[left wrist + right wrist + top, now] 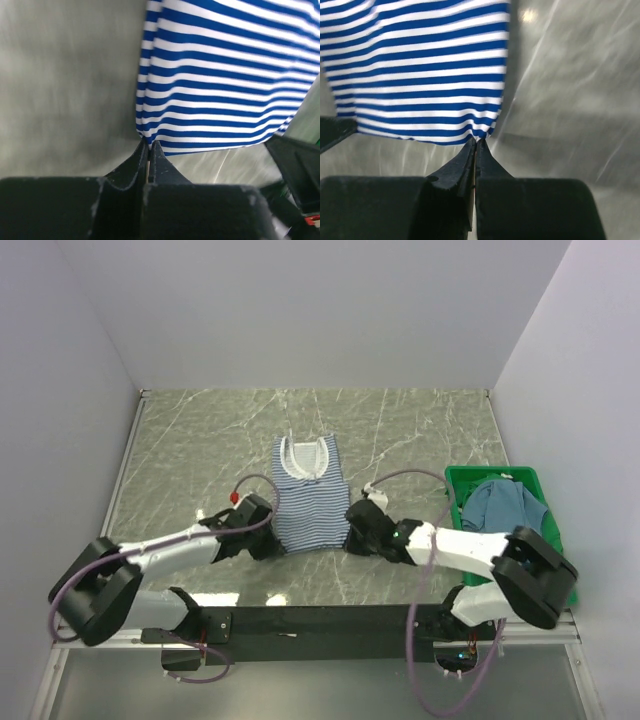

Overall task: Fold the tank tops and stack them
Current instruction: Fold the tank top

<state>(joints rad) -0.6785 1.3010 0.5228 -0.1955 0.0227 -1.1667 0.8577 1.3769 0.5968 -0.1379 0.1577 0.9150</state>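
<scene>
claws (148, 144) (476, 142) tight on striped tank top (308, 510) corners

Bench (200, 440) open L of striped top (308, 505), beyond it & betw. it and green crate (455, 485). Crate w/ teal top (508, 508) fills R edge, just beside R arm (465, 548). Walls (300, 310) close off L, R, far sides. L arm (170, 545) & R arm flank top's near hem.

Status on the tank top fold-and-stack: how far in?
Done: the striped tank top lies spread flat on the table, neck at the far end. In hand: the left claw and right claw are each shut on a bottom hem corner; no fold yet. Left: fold it, then the teal top, which sits in the green crate, then stack.
</scene>
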